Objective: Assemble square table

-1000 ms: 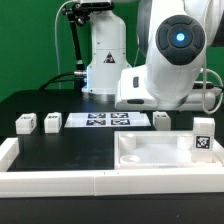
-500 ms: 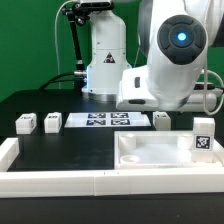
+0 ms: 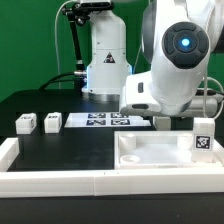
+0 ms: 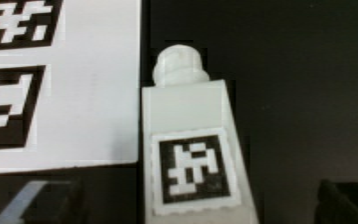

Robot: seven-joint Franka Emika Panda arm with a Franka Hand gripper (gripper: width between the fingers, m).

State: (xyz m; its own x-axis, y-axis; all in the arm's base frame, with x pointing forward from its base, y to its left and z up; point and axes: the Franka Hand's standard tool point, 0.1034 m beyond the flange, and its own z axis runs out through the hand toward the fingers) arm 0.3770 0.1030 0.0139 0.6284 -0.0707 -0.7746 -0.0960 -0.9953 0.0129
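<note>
In the wrist view a white table leg (image 4: 190, 140) lies on the black table, its tag facing up and its rounded peg end (image 4: 181, 62) pointing away. My gripper (image 4: 190, 206) is open, with one dark finger (image 4: 30, 202) on each side of the leg and apart from it. The square tabletop (image 3: 150, 156) rests at the front on the exterior view's right, with a tagged leg (image 3: 203, 137) standing at its right corner. Two more legs (image 3: 25, 123) (image 3: 52, 122) lie at the left. In the exterior view the arm's bulk (image 3: 170, 75) hides the gripper.
The marker board (image 3: 100, 121) (image 4: 43, 90) lies flat right beside the leg under the gripper. Long white bars (image 3: 50, 181) run along the front edge and the left side. The arm's own white base (image 3: 105, 60) stands at the back.
The arm has shifted a little toward the exterior view's right and now hangs over the leg beside the marker board. The jaws stay open and no parts have moved.
</note>
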